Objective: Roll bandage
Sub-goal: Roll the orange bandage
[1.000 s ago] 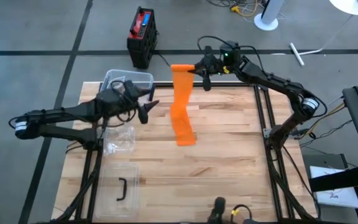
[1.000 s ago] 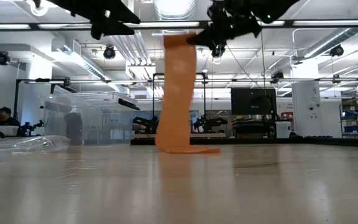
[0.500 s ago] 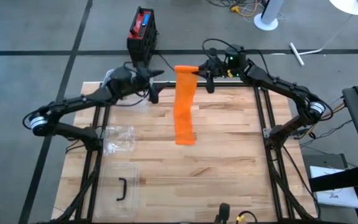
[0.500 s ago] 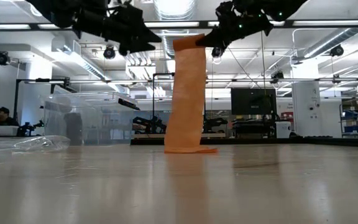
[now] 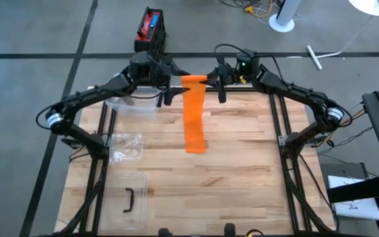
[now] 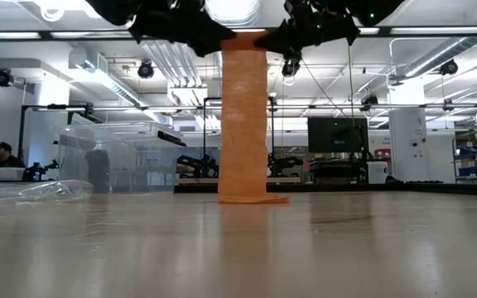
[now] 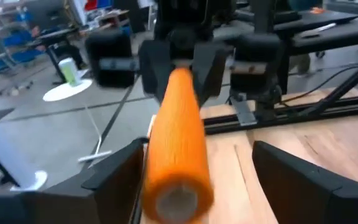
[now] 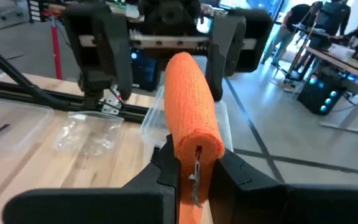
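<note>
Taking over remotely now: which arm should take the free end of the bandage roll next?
Probably the left. Its claw is open, its fingers flanking the free end of the orange bandage roll. The right claw is shut on the roll's other end, with the unrolled strip hanging to the table.

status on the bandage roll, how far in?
Done: a small roll is formed at the top of the orange bandage. In hand: the right gripper is shut on one end of that roll; the left gripper, open, straddles the other end. Left: a long tail hangs to the table, unrolled.
</note>
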`<state>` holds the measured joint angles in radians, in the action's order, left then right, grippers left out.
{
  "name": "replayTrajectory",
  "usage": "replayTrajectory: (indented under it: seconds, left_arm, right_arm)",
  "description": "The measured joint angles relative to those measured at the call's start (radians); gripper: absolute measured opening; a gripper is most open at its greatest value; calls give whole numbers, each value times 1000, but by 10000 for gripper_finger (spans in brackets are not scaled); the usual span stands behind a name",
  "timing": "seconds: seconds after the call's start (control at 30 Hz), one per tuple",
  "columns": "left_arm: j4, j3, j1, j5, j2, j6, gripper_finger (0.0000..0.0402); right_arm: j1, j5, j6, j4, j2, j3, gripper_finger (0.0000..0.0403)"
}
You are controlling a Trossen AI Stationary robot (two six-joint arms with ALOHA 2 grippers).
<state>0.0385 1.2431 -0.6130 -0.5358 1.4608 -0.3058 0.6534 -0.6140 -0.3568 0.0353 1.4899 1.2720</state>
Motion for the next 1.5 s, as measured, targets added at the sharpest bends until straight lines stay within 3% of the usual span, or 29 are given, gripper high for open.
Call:
replayTrajectory:
  seconds: [0.2, 0.47, 0.5, 0.63, 0.77, 0.97, 1.1, 1.23, 1.5]
  left_arm:
    - [-49, 53, -5, -1, 32, -50, 218]
    - [-24, 52, -5, 1, 31, -125, 36]
    - [-25, 52, -5, 2, 31, -134, 27]
    - [-27, 52, -4, 14, 28, -178, 43]
    - [-27, 52, 0, 79, 22, -260, 67]
    - [-31, 52, 11, 104, 19, -347, 37]
    - [-33, 51, 13, 108, 18, -369, 33]
    - [-28, 51, 14, 110, 18, -367, 50]
    - [-8, 50, 19, 103, 7, -370, 41]
  right_arm:
    - [-9, -15, 25, 1, 0, 0, 43]
    - [-16, -8, 87, 7, 0, -1, 49]
    - [-17, -8, 111, 6, 0, -1, 49]
    - [-17, -8, 242, -8, 0, 5, 78]
    - [-17, -13, 402, -5, -6, 21, 149]
    - [-18, -25, 637, 4, 0, 59, 263]
    - [-19, -3, 682, 8, 0, 60, 316]
    - [-19, 61, 739, 8, 0, 60, 337]
    - [-19, 66, 808, 33, 0, 59, 327]
